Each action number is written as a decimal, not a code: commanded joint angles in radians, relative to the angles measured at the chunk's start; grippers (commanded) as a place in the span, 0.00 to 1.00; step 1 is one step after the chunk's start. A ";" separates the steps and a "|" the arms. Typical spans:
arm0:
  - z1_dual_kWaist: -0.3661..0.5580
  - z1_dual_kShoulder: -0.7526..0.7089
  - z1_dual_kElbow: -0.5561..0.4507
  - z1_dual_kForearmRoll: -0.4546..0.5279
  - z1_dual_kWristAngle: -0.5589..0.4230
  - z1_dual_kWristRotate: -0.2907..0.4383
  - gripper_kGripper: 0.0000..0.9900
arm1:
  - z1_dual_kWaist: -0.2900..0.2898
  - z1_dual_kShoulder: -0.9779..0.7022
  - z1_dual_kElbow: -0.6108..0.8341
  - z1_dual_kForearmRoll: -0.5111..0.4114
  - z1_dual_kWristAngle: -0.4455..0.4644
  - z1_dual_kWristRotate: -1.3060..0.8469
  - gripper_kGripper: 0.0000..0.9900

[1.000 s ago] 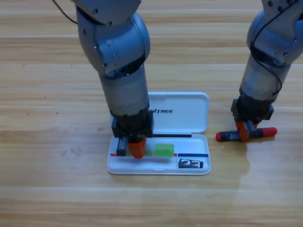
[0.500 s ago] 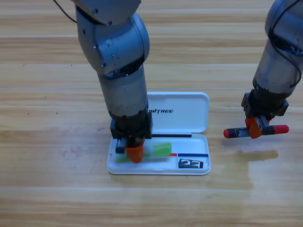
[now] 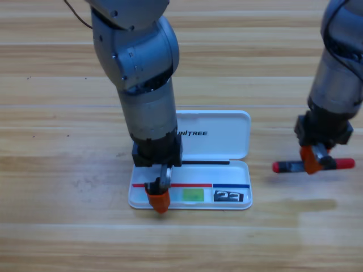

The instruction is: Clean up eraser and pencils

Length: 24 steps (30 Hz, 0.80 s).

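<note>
The right tool (image 3: 313,161) is closed on the red pencil (image 3: 313,165), which is carried level, clear of the worktop (image 3: 68,226) and well to the right of the white case (image 3: 238,201). The left tool (image 3: 159,195) hangs over the left end of the case's lower tray; it is wide open. In that tray the green-ended pencil (image 3: 192,195) lies at the middle and the eraser (image 3: 228,196) just right of it. Carrying the red pencil is judged the step in hand; next, it must be brought over the tray and released once the left tool is withdrawn

Single fixed high view, looking down on wooden table (image 3: 57,113); arms enter from top.
</note>
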 commanded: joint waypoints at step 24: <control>0.249 -0.353 0.361 -0.023 -0.055 0.157 1.00 | 0.278 0.345 -0.540 0.129 -0.003 0.176 0.00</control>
